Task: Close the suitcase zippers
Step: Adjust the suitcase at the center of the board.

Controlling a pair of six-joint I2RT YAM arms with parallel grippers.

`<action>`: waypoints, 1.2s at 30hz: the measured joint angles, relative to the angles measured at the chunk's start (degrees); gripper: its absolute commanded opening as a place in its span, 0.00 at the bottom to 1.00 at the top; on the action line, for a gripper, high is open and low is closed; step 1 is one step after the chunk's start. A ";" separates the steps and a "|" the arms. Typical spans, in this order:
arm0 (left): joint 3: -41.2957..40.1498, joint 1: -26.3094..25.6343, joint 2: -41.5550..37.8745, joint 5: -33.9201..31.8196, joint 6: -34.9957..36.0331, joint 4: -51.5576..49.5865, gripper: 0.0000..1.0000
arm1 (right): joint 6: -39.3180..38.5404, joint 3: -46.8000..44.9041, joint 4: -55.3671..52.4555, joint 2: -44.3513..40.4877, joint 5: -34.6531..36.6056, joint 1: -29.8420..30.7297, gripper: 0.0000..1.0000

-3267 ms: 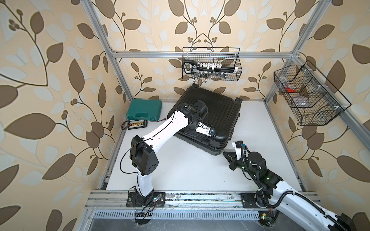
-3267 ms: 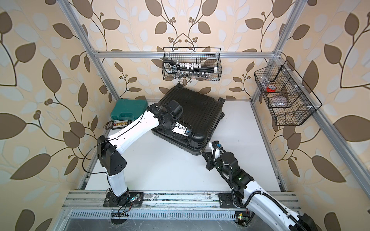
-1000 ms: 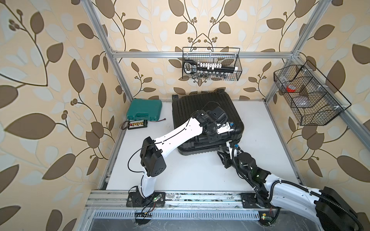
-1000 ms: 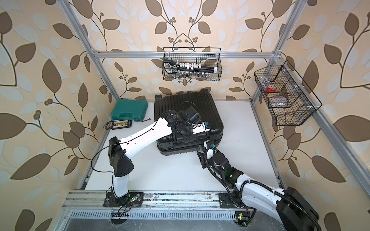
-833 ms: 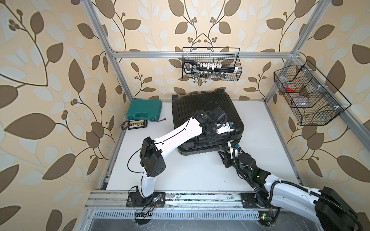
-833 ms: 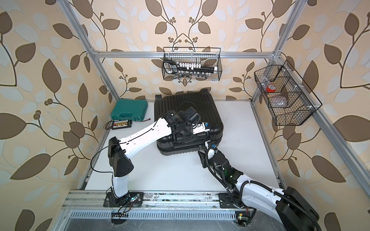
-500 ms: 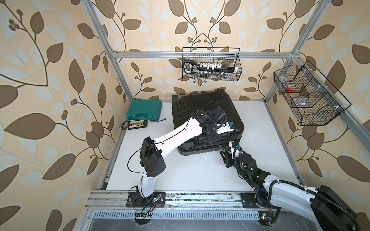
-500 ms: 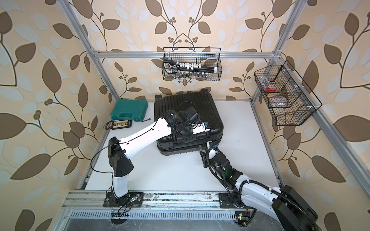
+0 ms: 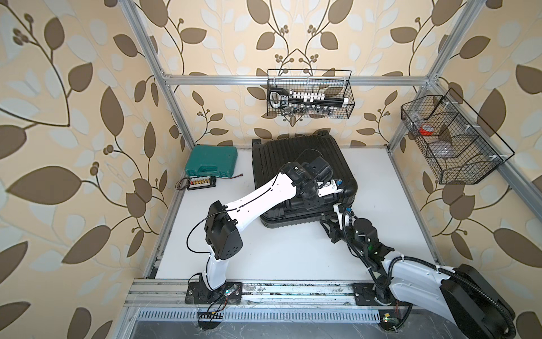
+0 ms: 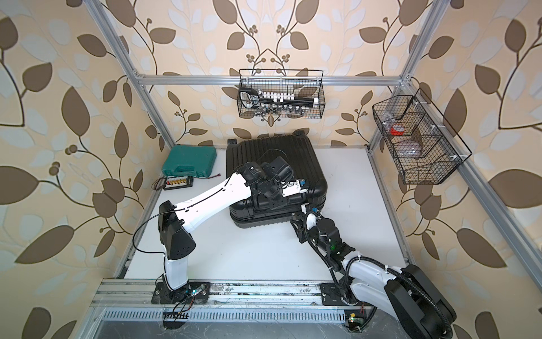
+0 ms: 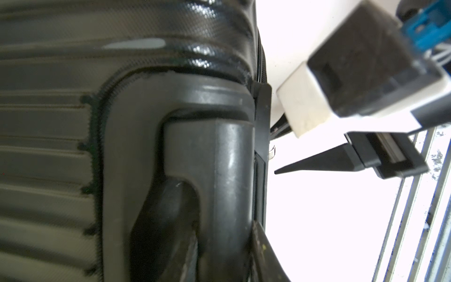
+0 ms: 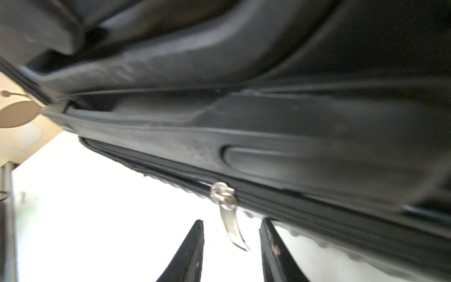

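Black suitcase (image 9: 296,158) lies flat on the white surface (image 9: 293,258). Our right pincer (image 12: 232,221) stands open astride its dangling zipper pull (image 12: 228,214), not touching it; closing off-centre could flick it away. Our left pincer (image 9: 316,201) grips the suitcase.

Black ribbed suitcase (image 9: 293,158) lies flat, silver zipper pull (image 12: 228,219) dangling at seam.

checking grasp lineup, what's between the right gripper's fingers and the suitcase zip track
Right wrist view: the silver zip pull hangs from the zip track down between the fingers of the open right gripper, untouched.
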 measured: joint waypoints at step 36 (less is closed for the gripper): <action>0.04 -0.02 -0.09 -0.59 -1.22 0.63 0.12 | 0.20 1.29 -0.63 -0.26 -8.35 -3.69 0.00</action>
